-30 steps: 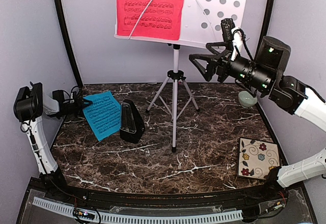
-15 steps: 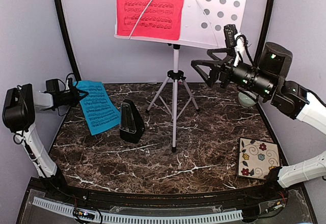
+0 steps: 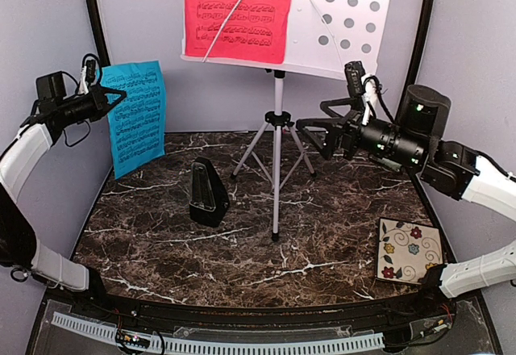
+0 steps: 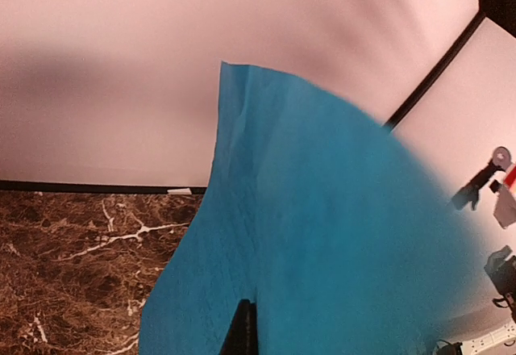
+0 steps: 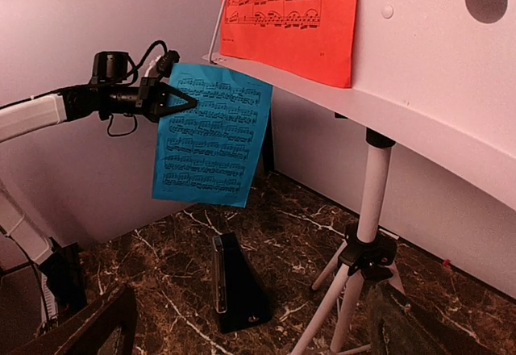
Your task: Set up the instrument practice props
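Above the marble counter (image 3: 322, 234), upper left, the left pincer (image 3: 113, 97) grips the cyan sheet-music page (image 3: 135, 117), likely for the bare half of the music stand (image 3: 347, 16); right pincer (image 3: 310, 133) hangs open.

My top view is bright, even and sharp from the near edge of the tabletop (image 3: 266, 242) to the far edge. Light falls softly from above, so shadows under things are faint, and the dark marble shows a mild sheen. The white stand desk (image 3: 347, 16) is bright, its holes crisp. My left wrist view is poorer: the cyan-blue page (image 4: 306, 234) sits so close that its right edge melts into the wall (image 4: 121, 48), which has a pink cast and a broad grey shadow. In my right wrist view the desk nearly washes out, and the 2 fingers (image 5: 97, 331) of my right gripper (image 5: 254, 306) are dark and unfocused.
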{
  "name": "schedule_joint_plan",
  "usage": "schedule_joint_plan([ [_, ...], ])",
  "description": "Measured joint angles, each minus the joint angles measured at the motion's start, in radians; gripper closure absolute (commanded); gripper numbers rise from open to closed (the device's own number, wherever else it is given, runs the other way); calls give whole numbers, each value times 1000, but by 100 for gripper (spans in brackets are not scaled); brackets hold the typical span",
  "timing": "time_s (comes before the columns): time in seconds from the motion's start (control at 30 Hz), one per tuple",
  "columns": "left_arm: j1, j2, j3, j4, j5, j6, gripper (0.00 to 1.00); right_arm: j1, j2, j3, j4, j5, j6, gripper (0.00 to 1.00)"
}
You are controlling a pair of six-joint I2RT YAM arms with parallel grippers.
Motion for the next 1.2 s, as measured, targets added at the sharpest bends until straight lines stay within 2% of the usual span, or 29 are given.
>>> schedule_joint_plan([
  [0.13, -9, -108, 44, -96, 23, 2, 100, 2, 0, -48, 26, 11, 75, 0],
  [0.33, -35, -240, 35, -149, 100, -47, 100, -1, 3, -76, 24, 37, 177, 0],
  [0.6, -54, -332, -187, -75, 214, -172, 100, -3, 6, -77, 29, 24, 257, 0],
  [0.77, -73, -353, -243, -56, 246, -217, 100, -3, 27, -94, 71, 8, 292, 0],
  [0.97, -208, -422, -251, -35, 261, -223, 100, -3, 76, -94, 90, -29, 288, 0],
  [1.2, -377, -491, -263, -50, 266, -172, 100, -3, 82, -96, 168, -142, 235, 0],
])
